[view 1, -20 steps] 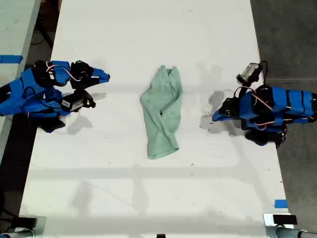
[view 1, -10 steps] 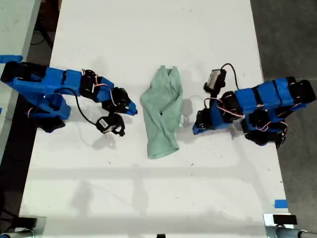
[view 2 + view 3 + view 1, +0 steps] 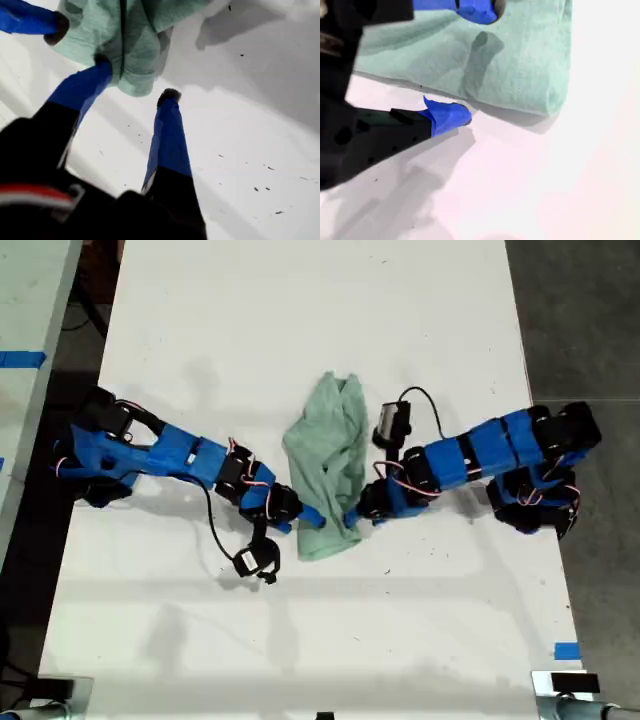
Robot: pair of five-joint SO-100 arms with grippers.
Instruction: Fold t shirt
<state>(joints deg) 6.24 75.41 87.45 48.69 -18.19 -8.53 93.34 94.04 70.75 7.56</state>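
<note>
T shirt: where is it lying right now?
The t shirt lies in the middle of the table in the exterior view, between two blue arms, whose jaws reach its lower end from both sides.

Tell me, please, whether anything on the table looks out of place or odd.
The t shirt lies bunched into a narrow, wrinkled strip on the white table, not spread flat, which looks awkward for folding. Nothing looks spilled or damaged.
</note>
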